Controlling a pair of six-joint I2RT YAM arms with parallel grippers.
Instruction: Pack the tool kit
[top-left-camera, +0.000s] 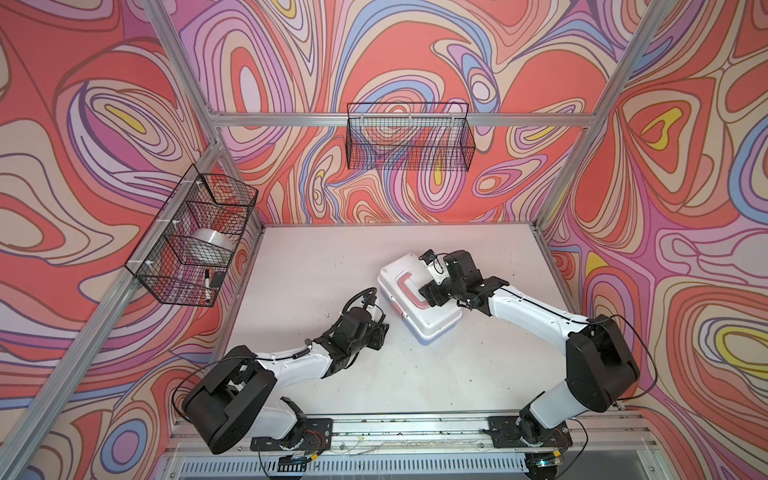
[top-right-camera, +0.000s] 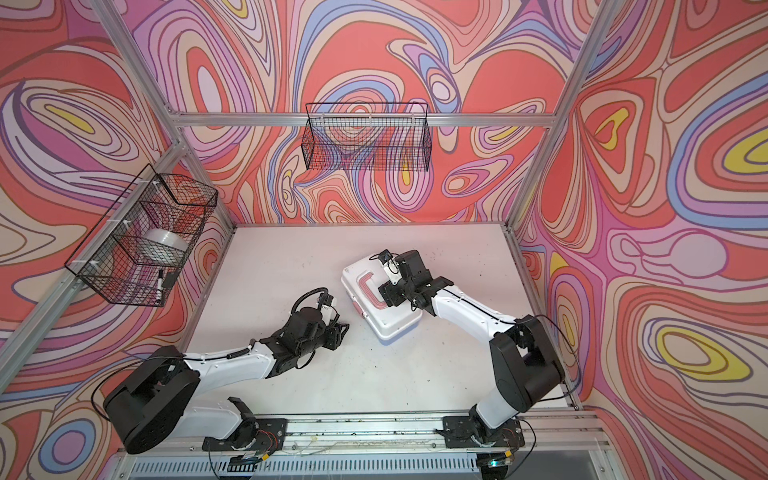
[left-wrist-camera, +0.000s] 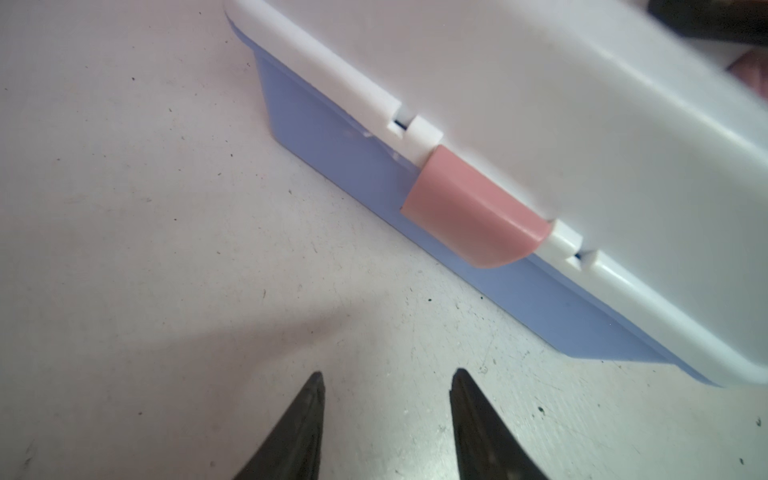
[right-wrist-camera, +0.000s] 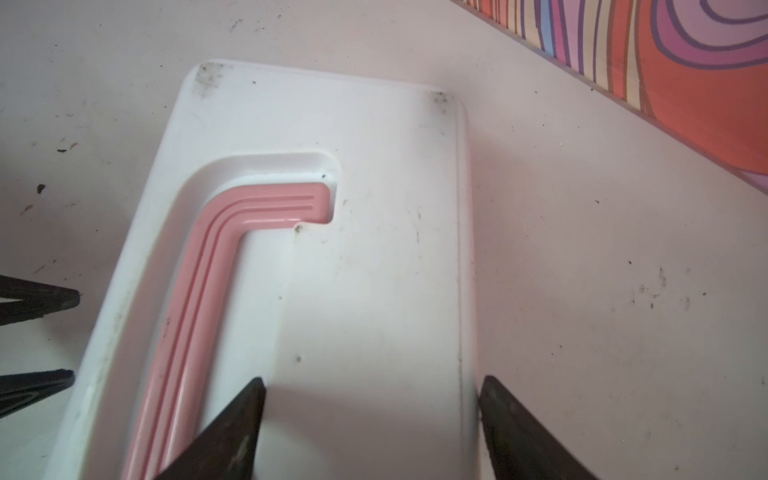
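right hand (right-wrist-camera: 372, 384) spread wide, over tool kit (right-wrist-camera: 374, 166)

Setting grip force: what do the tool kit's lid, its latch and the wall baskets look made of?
Lid: white moulded plastic, smooth, slightly glossy; rounded edges, dirt scuffs.
Latch: pink plastic, satin; soft highlight, one curved piece.
Baskets: thin black wire mesh, probably coated metal; coating not discernible.

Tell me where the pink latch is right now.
In the left wrist view the pink latch sits midway along the long side of the tool kit, folded over the blue base, directly ahead of the open left gripper, apart from it.
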